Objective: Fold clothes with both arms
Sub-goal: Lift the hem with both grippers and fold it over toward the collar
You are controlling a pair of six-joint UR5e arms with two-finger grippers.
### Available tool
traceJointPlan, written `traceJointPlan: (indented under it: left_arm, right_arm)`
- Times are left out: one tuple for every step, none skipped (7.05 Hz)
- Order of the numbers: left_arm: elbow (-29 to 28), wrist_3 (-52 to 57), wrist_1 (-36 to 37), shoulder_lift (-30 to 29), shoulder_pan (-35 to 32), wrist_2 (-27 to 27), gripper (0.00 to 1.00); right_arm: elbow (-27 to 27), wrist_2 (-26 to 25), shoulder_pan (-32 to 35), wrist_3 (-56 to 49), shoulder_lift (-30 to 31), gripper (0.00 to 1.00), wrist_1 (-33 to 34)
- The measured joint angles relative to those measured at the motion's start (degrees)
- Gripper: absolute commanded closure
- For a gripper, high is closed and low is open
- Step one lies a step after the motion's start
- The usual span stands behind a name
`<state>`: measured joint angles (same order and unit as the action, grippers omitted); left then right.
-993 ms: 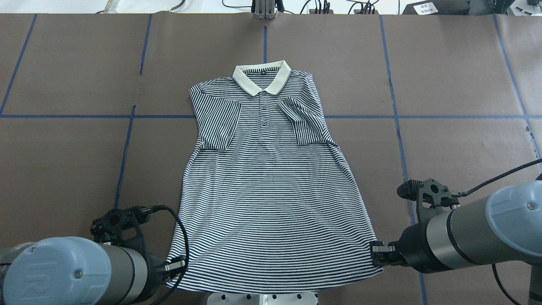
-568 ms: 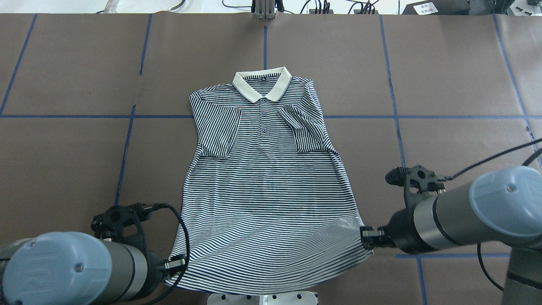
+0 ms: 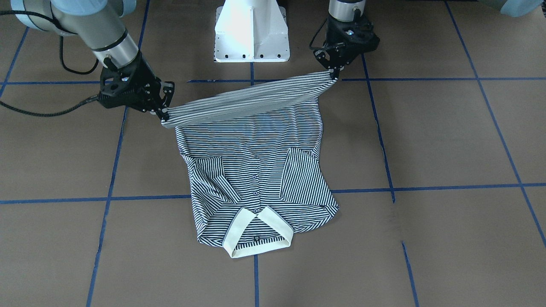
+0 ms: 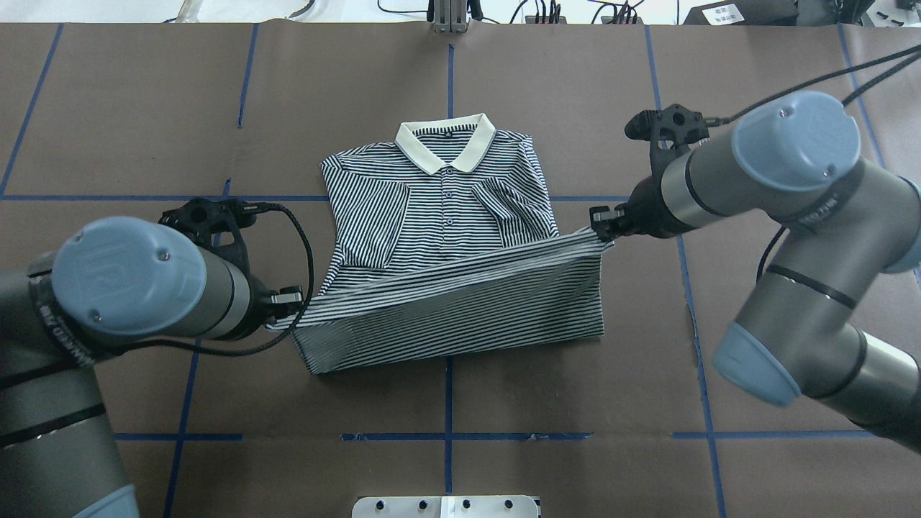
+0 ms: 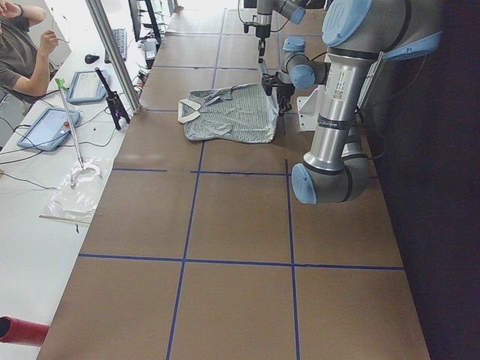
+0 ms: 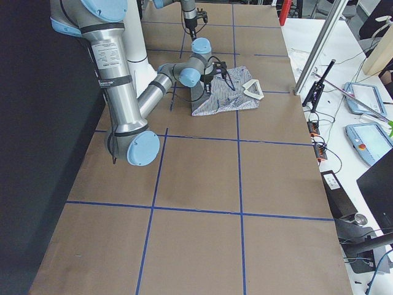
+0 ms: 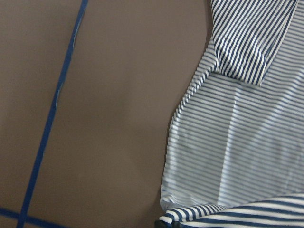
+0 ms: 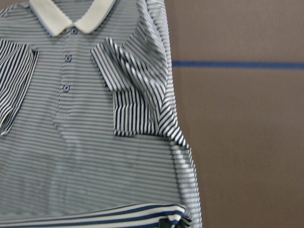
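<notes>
The striped polo shirt (image 4: 439, 201) lies face up on the brown table, its cream collar (image 4: 446, 144) at the far side and both sleeves folded in over the chest. My left gripper (image 4: 286, 298) is shut on the hem's left corner. My right gripper (image 4: 603, 221) is shut on the hem's right corner. The hem is lifted and stretched taut between them, doubled back over the shirt's lower body. In the front-facing view the left gripper (image 3: 333, 73) is on the right and the right gripper (image 3: 162, 115) on the left. The wrist views show the shirt (image 7: 237, 142) and its collar (image 8: 71, 14) below.
The white pedestal base (image 3: 252, 30) stands at the near edge behind the shirt. Blue tape lines (image 4: 676, 237) cross the brown table cover. A camera post (image 4: 447, 14) and cables sit at the far edge. An operator (image 5: 22, 52) sits at a side desk with tablets.
Both grippers have lifted the hem from the near edge and carried it toward the collar, the right one farther than the left. The shirt's lower part now folds over itself.
</notes>
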<state>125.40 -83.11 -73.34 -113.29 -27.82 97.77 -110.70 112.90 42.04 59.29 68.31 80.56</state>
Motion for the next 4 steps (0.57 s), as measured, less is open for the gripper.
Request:
traceJointPlan:
  left_arm:
    - [-4.38, 1.4, -3.56, -1.0, -2.74, 0.03, 1.0]
    - [-8.93, 1.92, -7.44, -2.3, -5.29, 0.07, 1.0]
    - [-13.48, 2.11, -11.0, -3.76, -7.71, 0.13, 1.0]
    - [-18.42, 2.22, -14.93, -5.24, -10.17, 0.19, 1.0]
  right_arm:
    - [6.19, -0.45, 2.02, -1.82, -4.4, 1.0, -0.42]
    - [11.79, -1.03, 3.36, -2.58, -8.06, 1.0, -2.02]
    - [16.51, -1.41, 4.26, -2.82, -10.32, 1.0, -4.9]
    - [21.69, -1.82, 4.99, -2.85, -12.66, 1.0, -8.2]
